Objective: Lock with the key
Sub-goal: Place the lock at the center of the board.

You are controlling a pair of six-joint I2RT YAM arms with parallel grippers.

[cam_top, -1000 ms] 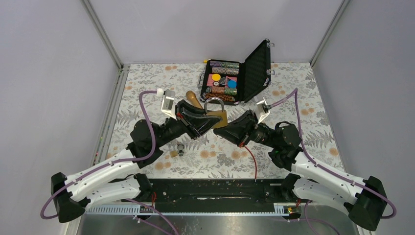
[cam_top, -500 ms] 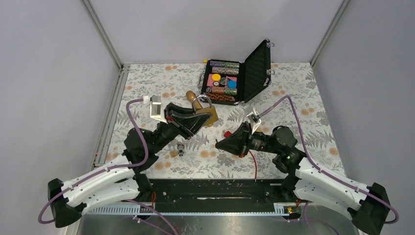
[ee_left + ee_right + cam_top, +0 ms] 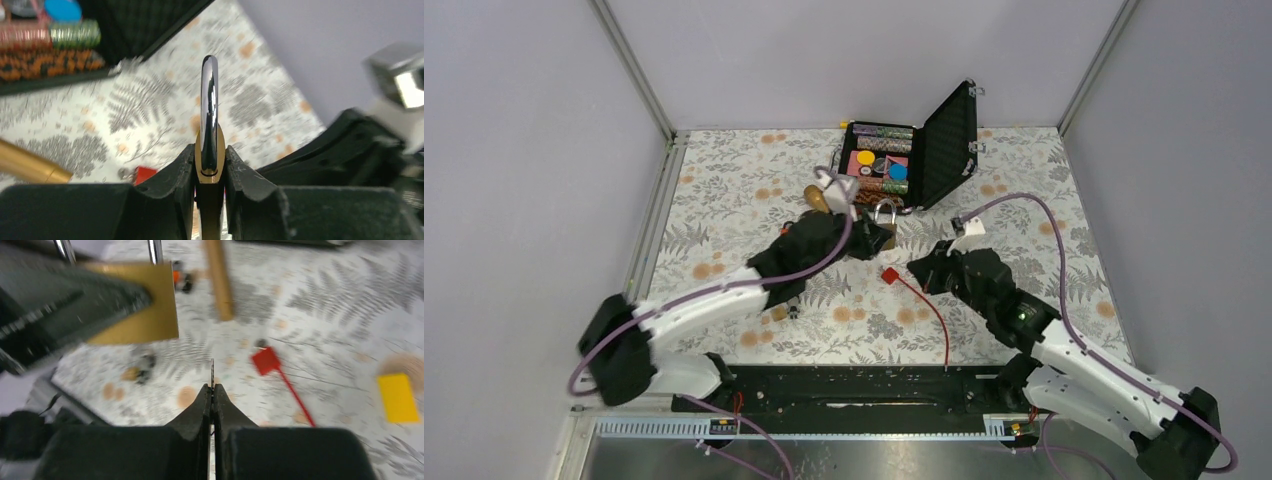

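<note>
**Padlock pinched by the left gripper, key blade pinched by the right**

The padlock has a flat brass body and a polished chrome shackle shaped as a narrow arch. The left gripper pinches the brass body between its 2 matte black fingers. This is a little above the middle of the top view, near the open black case. The right gripper has its fingers pressed together on the key, of which only a thin metal blade stands out. It is near the padlock but apart from it, right of centre in the top view.

The table has a cover printed with grey leaves and orange flowers. A square red tag with a thin red cord lies on it between the 2 grippers.

The left wrist view shows the padlock from its narrow edge, so the shackle looks like 1 shining bar. The right wrist view shows the broad, smooth brass face, with the 2 legs of the shackle at the upper edge of the frame. It also shows a round wooden stick and a flat yellow piece at the right edge. The key is too thin to find in the top view. The top view shows the whole case, with round coloured chips in rows inside.
</note>
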